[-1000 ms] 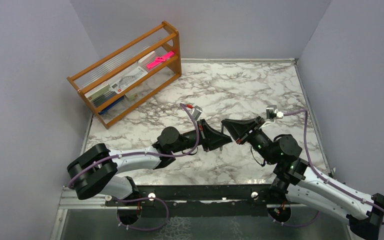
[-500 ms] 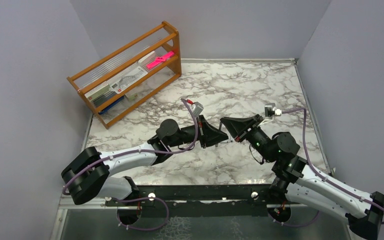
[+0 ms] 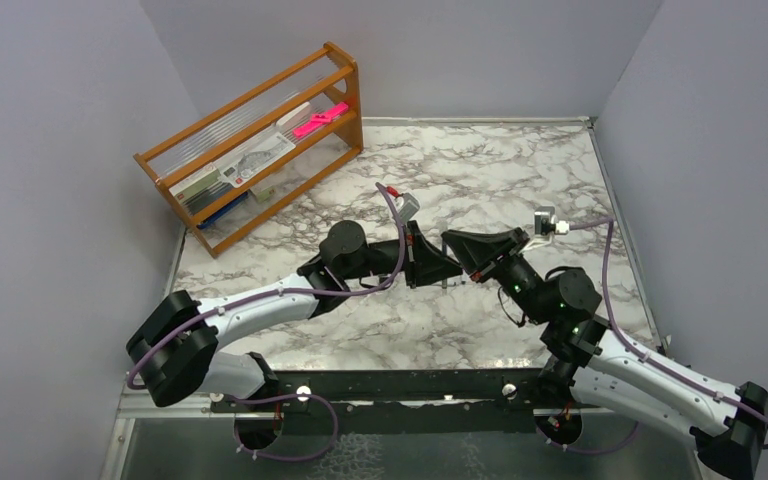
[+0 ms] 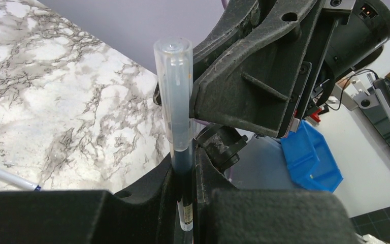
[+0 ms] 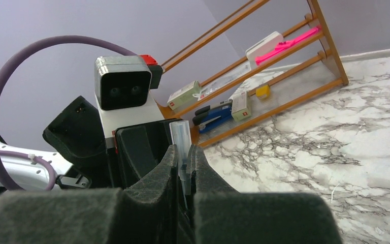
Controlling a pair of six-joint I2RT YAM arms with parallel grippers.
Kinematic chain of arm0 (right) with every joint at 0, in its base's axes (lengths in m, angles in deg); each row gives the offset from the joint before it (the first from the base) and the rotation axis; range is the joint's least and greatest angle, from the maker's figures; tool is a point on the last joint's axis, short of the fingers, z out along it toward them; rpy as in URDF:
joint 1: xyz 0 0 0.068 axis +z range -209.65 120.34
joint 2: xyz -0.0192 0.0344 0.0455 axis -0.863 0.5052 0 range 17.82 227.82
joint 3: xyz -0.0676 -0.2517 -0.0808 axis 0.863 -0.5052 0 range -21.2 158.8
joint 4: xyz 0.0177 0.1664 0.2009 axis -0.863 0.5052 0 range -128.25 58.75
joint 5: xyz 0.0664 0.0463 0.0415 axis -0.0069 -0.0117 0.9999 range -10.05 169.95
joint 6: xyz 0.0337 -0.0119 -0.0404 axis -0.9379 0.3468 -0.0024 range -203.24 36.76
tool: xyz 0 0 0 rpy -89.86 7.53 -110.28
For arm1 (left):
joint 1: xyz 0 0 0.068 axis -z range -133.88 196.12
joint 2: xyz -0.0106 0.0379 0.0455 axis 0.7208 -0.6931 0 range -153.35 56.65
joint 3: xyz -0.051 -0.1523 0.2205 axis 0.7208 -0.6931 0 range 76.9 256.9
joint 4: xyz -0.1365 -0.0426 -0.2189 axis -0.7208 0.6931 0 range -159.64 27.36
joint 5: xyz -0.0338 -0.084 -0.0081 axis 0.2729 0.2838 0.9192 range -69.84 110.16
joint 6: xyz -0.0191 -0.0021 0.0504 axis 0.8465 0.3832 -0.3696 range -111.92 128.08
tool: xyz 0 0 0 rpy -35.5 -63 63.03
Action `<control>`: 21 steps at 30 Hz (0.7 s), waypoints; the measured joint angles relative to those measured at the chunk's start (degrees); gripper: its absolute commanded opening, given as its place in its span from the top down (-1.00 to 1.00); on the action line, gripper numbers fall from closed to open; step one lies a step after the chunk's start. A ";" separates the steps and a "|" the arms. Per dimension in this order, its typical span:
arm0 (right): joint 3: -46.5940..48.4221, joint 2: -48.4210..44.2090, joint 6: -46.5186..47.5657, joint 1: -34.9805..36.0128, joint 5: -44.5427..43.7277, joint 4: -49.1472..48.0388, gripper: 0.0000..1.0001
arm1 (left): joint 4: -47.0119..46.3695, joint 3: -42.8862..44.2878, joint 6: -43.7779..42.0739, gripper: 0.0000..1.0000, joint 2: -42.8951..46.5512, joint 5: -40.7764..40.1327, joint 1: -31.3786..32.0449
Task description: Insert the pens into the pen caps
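My left gripper [image 4: 184,163] is shut on a dark-barrelled pen [image 4: 183,155] that stands upright between its fingers. A clear pen cap [image 4: 173,86] sits over the pen's upper end. My right gripper [image 5: 184,155] is shut on that same clear cap [image 5: 181,136], pinching its lower part. In the top view the left gripper [image 3: 447,270] and the right gripper [image 3: 457,250] meet tip to tip above the middle of the marble table [image 3: 480,170]. Another pen [image 4: 7,176], white-barrelled, lies on the table at the lower left of the left wrist view.
A wooden rack [image 3: 260,140] stands at the back left and holds a pink object [image 3: 320,120], small boxes and a blue stapler [image 5: 214,113]. Grey walls close the table in on three sides. A blue bin [image 4: 312,162] shows beyond the table edge.
The left arm has swung its wrist a little farther from its base and toward the right gripper. Both grippers stay shut and tip to tip.
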 measured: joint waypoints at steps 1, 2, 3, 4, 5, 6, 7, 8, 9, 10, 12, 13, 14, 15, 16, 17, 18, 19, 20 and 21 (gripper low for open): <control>-0.13 -0.09 0.00 0.00 0.00 -0.11 0.98 | 0.66 0.33 -0.07 1.00 0.00 0.57 -0.20; -0.24 -0.26 0.00 -0.02 -0.04 -0.13 0.98 | 1.09 0.55 -0.13 1.00 0.00 1.05 -0.35; -0.24 -0.48 -0.02 -0.02 -0.04 -0.07 0.98 | 1.09 0.61 -0.17 1.00 0.00 1.46 -0.50; -0.24 -0.76 -0.07 -0.02 -0.07 0.13 0.98 | 1.11 0.66 -0.24 1.00 0.00 2.01 -0.66; -0.22 -1.22 -0.17 -0.02 -0.09 0.55 0.93 | 1.09 0.66 -0.35 1.00 0.00 2.38 -0.72; -0.13 -1.66 -0.31 -0.02 -0.28 1.25 0.80 | 1.09 0.66 -0.42 1.00 0.00 2.60 -0.76; 0.02 -2.19 -0.52 0.00 -0.57 2.10 0.68 | 1.14 0.66 -0.55 1.00 0.00 2.73 -0.76; 0.52 -2.47 -0.85 0.00 -1.07 3.74 0.57 | 1.11 0.66 -0.57 1.00 0.02 2.73 -0.76; 0.76 -3.30 -1.07 0.02 -1.36 4.48 0.45 | 1.07 0.57 -0.66 1.00 0.11 2.71 -0.79; 1.27 -3.87 -1.20 0.09 -1.25 6.23 0.35 | 0.66 0.31 -0.74 1.00 0.33 1.70 -0.83; 1.53 -5.49 -1.31 1.36 -0.98 10.97 0.15 | -1.38 -0.50 -1.01 1.00 1.66 -1.92 -2.91; 2.21 -5.95 -1.36 1.66 -1.01 12.76 0.07 | -2.25 -1.46 -0.83 1.00 2.62 -3.58 -3.96; 2.93 -6.27 -1.36 1.68 -0.98 14.73 0.05 | -3.23 -2.32 -0.81 1.00 3.32 -5.62 -4.85; 3.56 -6.54 -1.29 1.86 -0.96 16.50 0.04 | -3.87 -2.84 -0.81 1.00 3.76 -6.67 -5.33; 4.20 -6.71 -1.29 1.95 -0.98 18.21 0.03 | -4.52 -3.45 -0.83 1.00 4.24 -7.91 -5.60; 4.74 -6.91 -1.16 1.99 -1.05 19.76 0.03 | -4.85 -3.98 -0.90 1.00 4.55 -9.07 -5.57; 5.16 -7.28 -1.11 1.99 -1.14 21.03 0.03 | -4.81 -4.33 -1.18 1.00 4.63 -9.99 -5.57; 5.31 -7.72 -1.09 2.01 -1.53 22.08 0.03 | -4.37 -4.42 -1.42 1.00 4.63 -10.75 -5.57; 5.35 -8.15 -1.09 2.01 -1.86 23.12 0.03 | -3.28 -4.35 -2.14 1.00 4.57 -11.80 -5.57; 5.33 -8.57 -1.09 2.01 -2.27 24.24 0.03 | -0.96 -3.91 -3.43 1.00 4.42 -13.35 -5.57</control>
